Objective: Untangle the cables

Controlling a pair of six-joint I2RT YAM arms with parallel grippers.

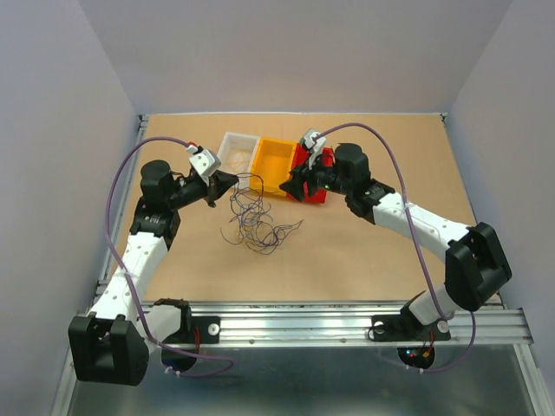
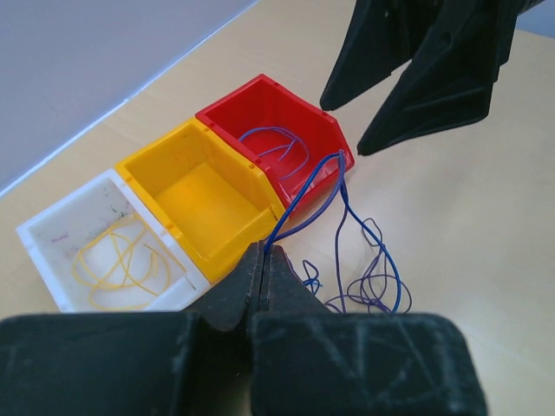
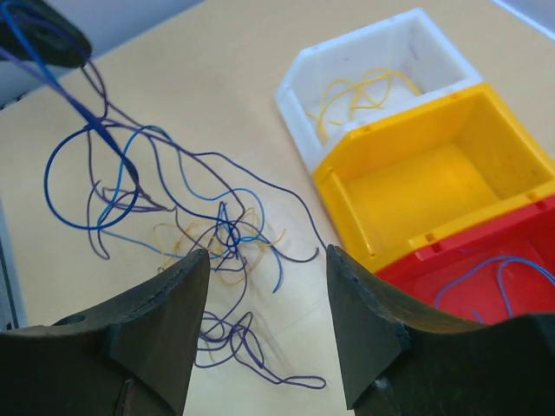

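Cables: a loose tangle of hair-thin blue, purple, black and pale yellow cables lies on the tan board table, in front of the yellow plastic bin and slightly to its left. From above we cannot follow single strands.
Lifted strand: one blue strand arcs from the left gripper and drops back to the tangle, short of the red plastic bin, on the yellow bin's right.
Left gripper: its black fingers are pressed together on the blue strand, held above the tangle, left of the yellow bin.
Right gripper: its fingers stand apart with nothing between them. It hangs at the red bin and hides most of it from above.
Red bin contents: loops of blue wire.
White plastic bin: it touches the yellow bin's left side and holds pale yellow wire. The left wrist view cuts off its near corner.
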